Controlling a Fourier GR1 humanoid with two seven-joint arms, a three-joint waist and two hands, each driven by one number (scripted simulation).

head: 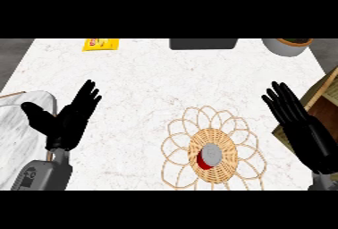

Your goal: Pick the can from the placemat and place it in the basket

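Your inventory: woven placemat on counter, with one red can at its middle. Left hand and right hand: fingers straight, holding nothing.

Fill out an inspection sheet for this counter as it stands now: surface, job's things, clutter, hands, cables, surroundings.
Surface: white marbled counter, no spills seen.
Job's things: red can with grey lid stands on the woven placemat, near its middle; a wooden basket shows partly at the right edge.
Clutter: yellow packet at the far left; dark flat item at the far edge; white pot at the far right; grey marbled slab at the left.
Hands: left hand open, fingers up, holding nothing; right hand open, fingers up, holding nothing.
Cables: nothing seen.
Surroundings: grey floor past the counter's corners.
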